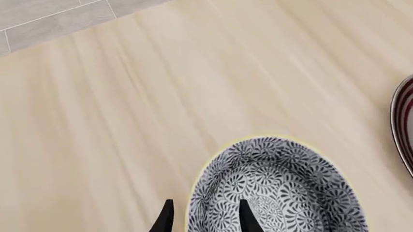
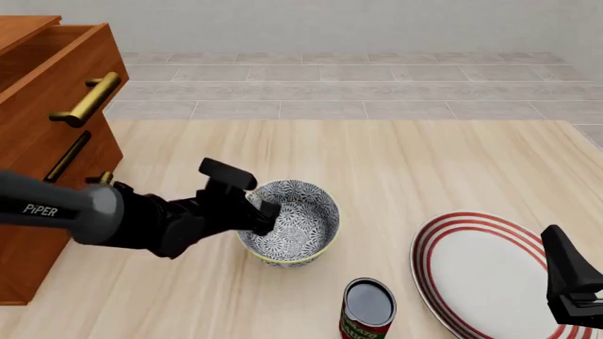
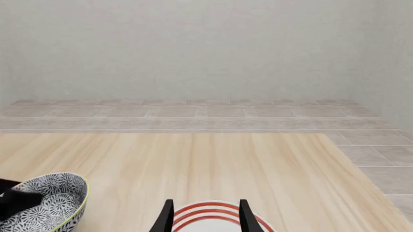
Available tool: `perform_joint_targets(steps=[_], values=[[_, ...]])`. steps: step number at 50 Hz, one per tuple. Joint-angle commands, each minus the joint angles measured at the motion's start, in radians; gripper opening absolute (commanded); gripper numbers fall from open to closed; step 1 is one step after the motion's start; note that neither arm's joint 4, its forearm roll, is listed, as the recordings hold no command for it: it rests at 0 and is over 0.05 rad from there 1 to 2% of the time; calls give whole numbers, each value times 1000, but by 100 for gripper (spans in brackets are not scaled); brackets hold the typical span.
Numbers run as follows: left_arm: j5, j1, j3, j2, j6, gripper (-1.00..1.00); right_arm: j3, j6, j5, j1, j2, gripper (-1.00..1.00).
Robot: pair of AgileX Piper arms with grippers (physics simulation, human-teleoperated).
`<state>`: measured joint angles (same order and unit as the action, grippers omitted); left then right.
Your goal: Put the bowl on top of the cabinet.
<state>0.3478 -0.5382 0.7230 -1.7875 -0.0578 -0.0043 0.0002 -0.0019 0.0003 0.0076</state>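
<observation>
The bowl (image 2: 299,220), patterned blue-grey and white with a pale yellow-green rim, stands upright on the wooden table left of centre. My left gripper (image 2: 263,212) is open at the bowl's left rim. In the left wrist view one fingertip (image 1: 166,216) sits outside the wall of the bowl (image 1: 284,183) and the other inside, with the left gripper (image 1: 206,218) straddling the rim. The reddish-brown cabinet (image 2: 38,148) with brass handles stands at the table's far left. My right gripper (image 2: 563,267) hangs open over the plate at the near right, well away from the bowl (image 3: 50,199).
A white red-ringed plate (image 2: 452,282) lies at the near right, also seen under the right gripper (image 3: 206,218) as the plate (image 3: 193,213) and at the frame edge as the plate (image 1: 403,121). An open can (image 2: 368,309) stands just in front of the bowl. Grey tiled floor (image 2: 377,85) lies beyond the table's far edge.
</observation>
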Motion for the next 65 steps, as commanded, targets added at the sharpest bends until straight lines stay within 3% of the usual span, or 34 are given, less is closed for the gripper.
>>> perform_joint_targets(steps=[1, 4, 5, 32, 48, 65], values=[[28, 1, 24, -78, -7, 100, 0, 0, 0, 0, 0, 100], [42, -4, 19, -94, -8, 100, 0, 0, 0, 0, 0, 100], [43, -5, 20, -98, -8, -100, 0, 0, 0, 0, 0, 100], [27, -22, -44, 58, -8, -100, 0, 0, 0, 0, 0, 100], [-56, -22, -83, 272, -17, -100, 0, 0, 0, 0, 0, 100], [-218, -24, -88, 570, -19, -100, 0, 0, 0, 0, 0, 100]])
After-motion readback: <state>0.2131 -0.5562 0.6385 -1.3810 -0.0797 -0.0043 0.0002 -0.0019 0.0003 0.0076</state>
